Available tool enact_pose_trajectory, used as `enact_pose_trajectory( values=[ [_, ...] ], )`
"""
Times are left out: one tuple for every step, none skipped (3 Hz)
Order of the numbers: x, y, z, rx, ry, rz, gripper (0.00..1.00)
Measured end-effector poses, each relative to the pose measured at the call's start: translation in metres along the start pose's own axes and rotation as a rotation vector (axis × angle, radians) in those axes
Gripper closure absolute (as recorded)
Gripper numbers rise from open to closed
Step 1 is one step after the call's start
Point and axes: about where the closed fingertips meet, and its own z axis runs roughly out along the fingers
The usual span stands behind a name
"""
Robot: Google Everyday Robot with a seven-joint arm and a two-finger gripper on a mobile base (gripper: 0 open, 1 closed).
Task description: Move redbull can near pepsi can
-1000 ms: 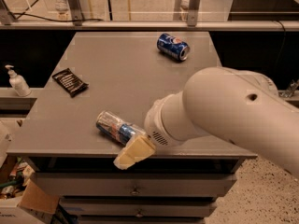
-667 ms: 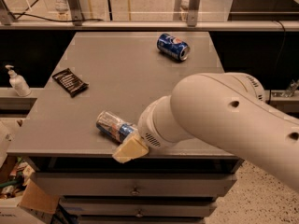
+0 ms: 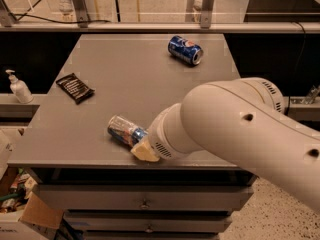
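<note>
My gripper (image 3: 142,147) sits against the redbull can (image 3: 121,130), which lies at the table's (image 3: 125,84) front edge (clenched or released, I cannot tell); the pepsi can (image 3: 185,50) lies near the table's back edge.

Gripper (image 3: 143,148) now slightly closer against redbull can's (image 3: 121,129) right end

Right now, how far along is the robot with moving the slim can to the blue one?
Nothing looks done: the redbull can lies at the front edge, far from the pepsi can near the back. In hand: the gripper is at the redbull can's end. Left: carrying it across.
</note>
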Motion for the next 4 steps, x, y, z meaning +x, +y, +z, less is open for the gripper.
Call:
enact_pose_trajectory(
  values=[
    [0.009,-0.024,-0.017,0.047,0.006,0.039,0.88],
    [0.022,-0.065,-0.045,0.119,0.005,0.089,1.00],
    [0.022,-0.065,-0.045,0.119,0.005,0.088,1.00],
    [0.024,-0.075,-0.047,0.164,0.008,0.085,1.00]
  ],
)
